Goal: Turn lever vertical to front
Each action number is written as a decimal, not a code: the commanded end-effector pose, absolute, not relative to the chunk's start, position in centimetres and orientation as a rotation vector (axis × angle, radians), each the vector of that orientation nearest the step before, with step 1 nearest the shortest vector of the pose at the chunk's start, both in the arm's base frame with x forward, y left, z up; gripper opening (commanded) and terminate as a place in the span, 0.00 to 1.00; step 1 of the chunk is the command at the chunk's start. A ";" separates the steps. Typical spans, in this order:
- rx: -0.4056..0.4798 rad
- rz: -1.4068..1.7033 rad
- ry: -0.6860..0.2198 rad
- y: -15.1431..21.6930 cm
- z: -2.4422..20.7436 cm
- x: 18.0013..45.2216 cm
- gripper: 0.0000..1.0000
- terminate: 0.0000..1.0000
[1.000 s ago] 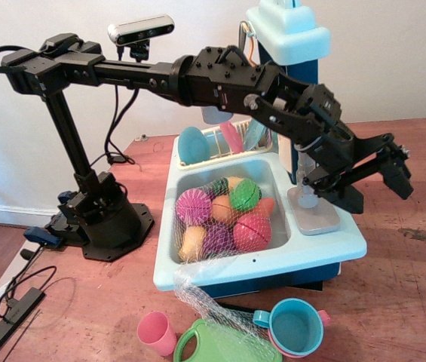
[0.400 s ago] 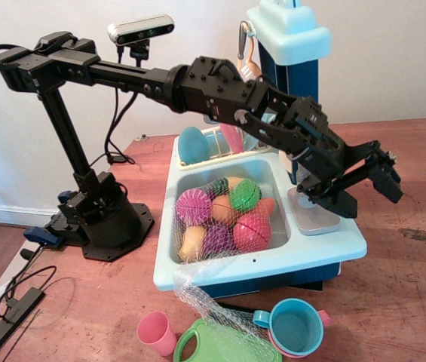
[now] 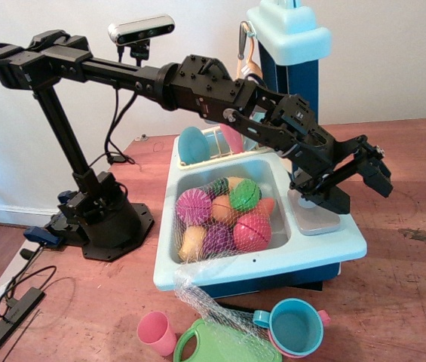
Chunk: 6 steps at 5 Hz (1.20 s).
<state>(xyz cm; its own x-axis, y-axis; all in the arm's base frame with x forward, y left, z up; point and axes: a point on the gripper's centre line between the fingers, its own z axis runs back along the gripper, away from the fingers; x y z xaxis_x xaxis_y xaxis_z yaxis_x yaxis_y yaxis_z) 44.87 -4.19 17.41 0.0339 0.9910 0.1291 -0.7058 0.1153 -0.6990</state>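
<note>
The grey toy faucet's flat base [image 3: 315, 219] sits on the right ledge of the light blue toy sink [image 3: 273, 264]. Its round collar [image 3: 306, 201] peeks out under my arm. The lever stub and the spout are hidden behind the wrist and fingers. My black gripper [image 3: 353, 185] hangs just above and to the right of the faucet base. Its jaws stand apart, one finger [image 3: 375, 173] out to the right over the table and the other [image 3: 334, 200] low over the base. Nothing shows between them.
The sink basin holds a net bag of toy fruit [image 3: 224, 215]. A dish rack with plates [image 3: 213, 143] stands behind it, and a blue and white tower [image 3: 292, 45] at the back right. A pink cup [image 3: 157, 333], a green cutting board and a blue cup [image 3: 295, 326] lie in front.
The arm has swung left and slightly up. The gripper has moved from out over the table to right above the faucet base, with its jaws still apart.
</note>
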 end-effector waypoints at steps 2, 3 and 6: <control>-0.562 1.396 -0.792 -1.2 21.8 45.0 1.00 0.00; -0.568 1.406 -0.786 -1.2 21.0 43.8 1.00 0.00; -0.568 1.437 -0.784 -1.2 19.9 39.7 1.00 0.00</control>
<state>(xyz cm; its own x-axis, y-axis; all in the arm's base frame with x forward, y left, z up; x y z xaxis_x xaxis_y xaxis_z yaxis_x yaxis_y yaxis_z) 39.08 -2.27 18.24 0.0001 0.9908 0.1353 -0.6682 0.1007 -0.7371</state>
